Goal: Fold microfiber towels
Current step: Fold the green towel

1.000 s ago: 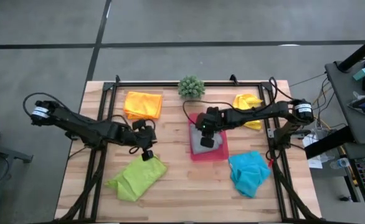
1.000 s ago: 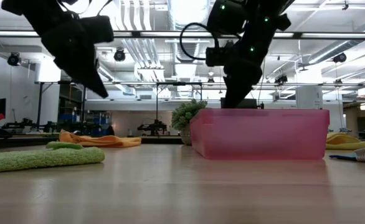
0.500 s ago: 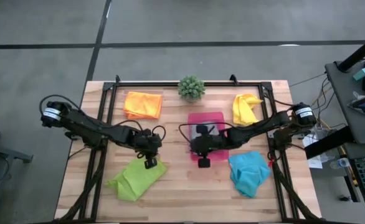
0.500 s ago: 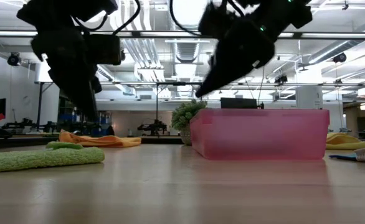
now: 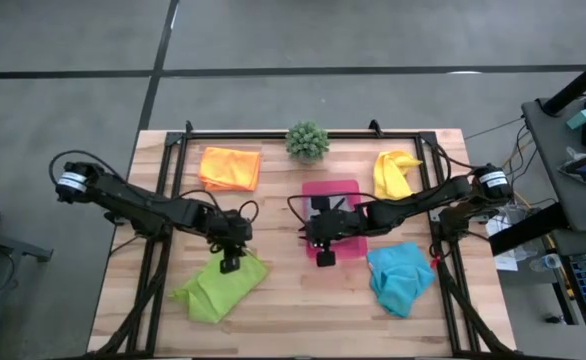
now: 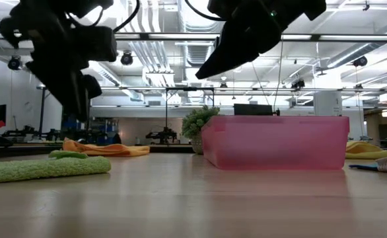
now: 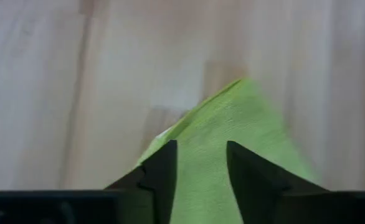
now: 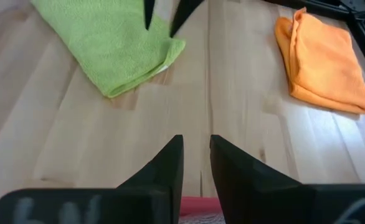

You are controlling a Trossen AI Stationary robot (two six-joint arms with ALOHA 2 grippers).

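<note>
The likeliest slip from here is a poor pinch on the soft lime green microfiber towel (image 5: 218, 287), which lies crumpled at the near left of the pale wooden worktop (image 5: 283, 300); the left tool (image 5: 229, 265) hangs just above its far corner, and if it closes on a single edge the cloth may drag and bunch rather than fold; coming down too steeply could press its fingers into the wood. The left tool (image 7: 200, 163) stands open to a moderate gap, green cloth showing between its fingers, and I judge it is holding nothing and not yet touching. The right tool (image 5: 325, 258) hovers over the left edge of the flat rigid pink rectangular tray (image 5: 348, 189) at the middle of the worktop; its fingers stand only a narrow slit apart, with nothing between them, and a careless swing could knock the tray. The folded orange microfiber towel (image 5: 230, 168) rests at the far left, the yellow microfiber towel (image 5: 394, 176) at the far right, the turquoise blue microfiber towel (image 5: 399, 277) crumpled at the near right, all well apart from either tool; the small spiky green potted plant (image 5: 307, 140) sits at the far middle.
</note>
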